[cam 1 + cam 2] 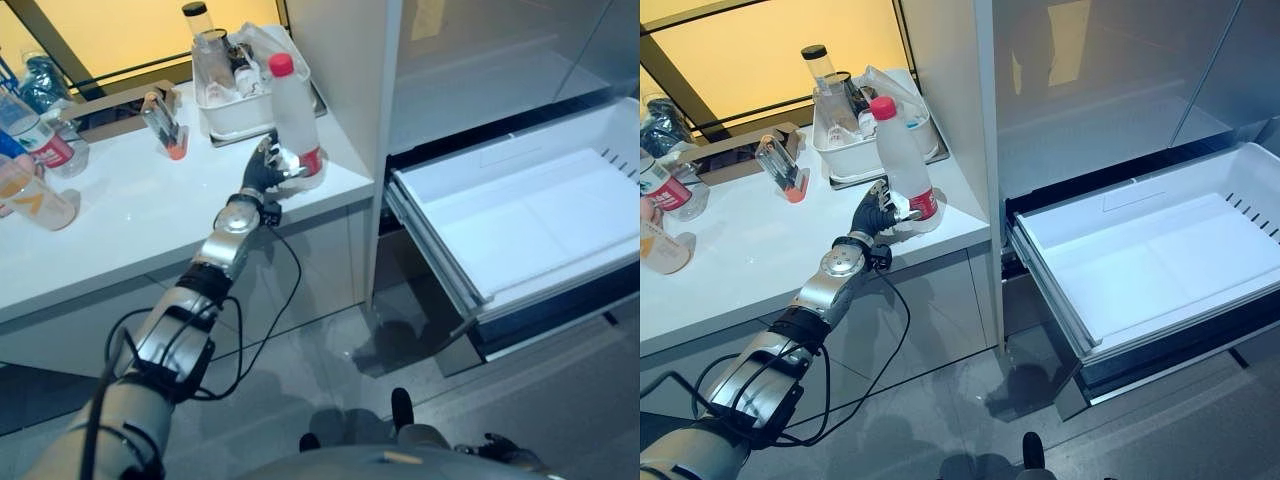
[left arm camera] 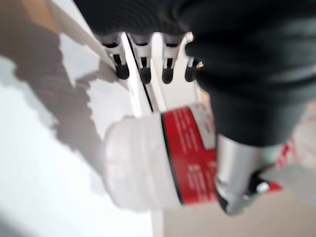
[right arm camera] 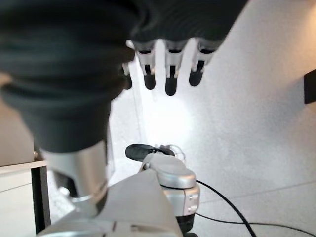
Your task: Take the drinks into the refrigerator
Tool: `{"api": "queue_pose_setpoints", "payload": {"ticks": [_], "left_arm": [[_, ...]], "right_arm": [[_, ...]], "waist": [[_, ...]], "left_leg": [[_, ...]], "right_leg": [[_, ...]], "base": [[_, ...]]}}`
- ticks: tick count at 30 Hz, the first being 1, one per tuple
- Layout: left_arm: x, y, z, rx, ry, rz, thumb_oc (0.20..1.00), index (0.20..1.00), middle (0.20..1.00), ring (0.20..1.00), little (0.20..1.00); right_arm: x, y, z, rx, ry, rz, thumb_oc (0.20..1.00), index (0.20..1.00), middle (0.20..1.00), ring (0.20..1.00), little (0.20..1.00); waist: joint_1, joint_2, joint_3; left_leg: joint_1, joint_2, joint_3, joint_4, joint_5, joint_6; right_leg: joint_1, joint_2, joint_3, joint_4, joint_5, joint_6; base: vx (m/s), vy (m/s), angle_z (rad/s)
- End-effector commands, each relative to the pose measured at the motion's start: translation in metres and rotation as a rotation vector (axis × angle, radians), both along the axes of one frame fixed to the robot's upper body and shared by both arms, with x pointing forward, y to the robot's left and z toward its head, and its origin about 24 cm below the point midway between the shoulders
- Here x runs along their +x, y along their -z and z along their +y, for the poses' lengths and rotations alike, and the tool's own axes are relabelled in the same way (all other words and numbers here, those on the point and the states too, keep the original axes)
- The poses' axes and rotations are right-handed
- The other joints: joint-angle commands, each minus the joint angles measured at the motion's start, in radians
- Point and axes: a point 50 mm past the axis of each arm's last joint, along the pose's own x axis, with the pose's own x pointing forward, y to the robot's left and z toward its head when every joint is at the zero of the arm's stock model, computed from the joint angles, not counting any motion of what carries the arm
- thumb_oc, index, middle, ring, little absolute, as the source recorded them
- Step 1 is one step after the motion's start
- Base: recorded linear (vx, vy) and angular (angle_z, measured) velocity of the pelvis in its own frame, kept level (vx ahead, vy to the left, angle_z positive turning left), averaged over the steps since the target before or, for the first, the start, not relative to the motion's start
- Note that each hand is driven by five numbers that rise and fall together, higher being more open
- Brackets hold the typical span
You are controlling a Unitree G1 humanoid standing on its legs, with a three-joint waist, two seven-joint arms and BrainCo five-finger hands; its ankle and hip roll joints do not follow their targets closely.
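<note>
Left hand open beside lower part of bottle, upright at tabletop edge near open refrigerator drawer. Right hand hangs, fingers straight.

The bottle at the left hand is milky white with a red cap and a red label band near its base, and the counter beneath the hand is white. Just beyond the hand a white tub holds clear bottles, one black-capped. Well off to the hand's right the open drawer is white inside, with a dark front.
</note>
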Motion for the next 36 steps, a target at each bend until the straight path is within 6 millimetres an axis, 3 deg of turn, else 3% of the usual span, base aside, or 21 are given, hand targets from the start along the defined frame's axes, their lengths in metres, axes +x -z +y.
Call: {"api": "queue_pose_setpoints", "payload": {"ticks": [1,10,17,18,20,31,34,36], "left_arm": [[0.007,-0.005,-0.044,-0.032,0.153,0.043,1.000,1.000,1.000,1.000,1.000],[0.009,-0.004,-0.068,-0.034,0.181,0.072,1.000,1.000,1.000,1.000,1.000],[0.008,0.005,-0.075,-0.057,0.169,0.121,1.000,1.000,1.000,1.000,1.000],[0.008,0.005,-0.076,-0.066,0.170,0.123,0.573,0.573,0.573,0.573,0.573],[0.008,0.004,-0.079,-0.108,0.170,0.124,0.200,0.200,0.200,0.200,0.200],[-0.005,0.025,-0.070,-0.186,0.139,0.134,0.200,0.200,0.200,0.200,0.200],[-0.011,0.030,-0.065,-0.189,0.146,0.121,0.200,0.200,0.200,0.200,0.200],[-0.019,0.033,-0.059,-0.204,0.157,0.095,0.200,0.200,0.200,0.200,0.200]], "right_arm": [[0.006,-0.002,-0.004,-0.029,0.006,0.018,1.000,1.000,1.000,1.000,1.000],[0.005,-0.002,-0.005,-0.040,0.015,0.015,1.000,1.000,1.000,1.000,1.000],[0.005,-0.003,-0.008,-0.051,0.038,0.008,1.000,1.000,1.000,1.000,1.000],[0.005,-0.003,-0.009,-0.054,0.038,0.008,1.000,1.000,1.000,1.000,1.000],[0.006,-0.004,-0.009,-0.058,0.044,0.004,1.000,1.000,1.000,1.000,1.000],[0.013,-0.004,-0.006,-0.056,0.083,-0.049,1.000,1.000,1.000,1.000,1.000],[0.024,-0.006,-0.002,-0.039,0.075,-0.097,1.000,1.000,1.000,1.000,1.000],[0.044,-0.008,0.006,-0.011,0.036,-0.161,1.000,1.000,1.000,1.000,1.000]], "waist": [[-0.057,-0.017,0.016],[-0.075,-0.013,0.022],[-0.089,-0.009,0.027],[-0.090,-0.008,0.028],[-0.093,-0.007,0.031],[-0.088,-0.014,0.037],[-0.080,-0.017,0.037],[-0.064,-0.023,0.039]], "left_leg": [[-0.024,-0.018,-0.002,0.002,-0.013,0.005],[-0.024,-0.016,0.004,0.002,-0.014,0.004],[-0.024,-0.015,0.011,0.002,-0.015,0.005],[-0.024,-0.015,0.012,0.002,-0.015,0.005],[-0.026,-0.015,0.013,0.002,-0.014,0.004],[-0.029,-0.016,0.013,0.002,-0.015,0.006],[-0.027,-0.015,0.011,0.002,-0.015,0.006],[-0.027,-0.015,0.004,0.002,-0.014,0.006]], "right_leg": [[0.035,-0.047,0.002,0.009,-0.008,0.086],[0.028,-0.043,0.010,0.009,-0.006,0.082],[0.021,-0.042,0.019,0.009,-0.003,0.081],[0.020,-0.042,0.021,0.009,-0.003,0.081],[0.016,-0.042,0.023,0.009,-0.001,0.081],[0.012,-0.040,0.031,0.009,0.000,0.078],[0.015,-0.039,0.029,0.009,-0.001,0.078],[0.020,-0.040,0.024,0.009,-0.002,0.078]], "base": [[0.00,0.000,0.00],[0.00,0.000,0.00],[0.00,0.000,0.00],[0.00,0.000,0.00],[0.00,0.000,0.00],[0.00,-0.002,-0.05],[0.00,0.000,0.00],[0.00,0.000,0.00]]}}
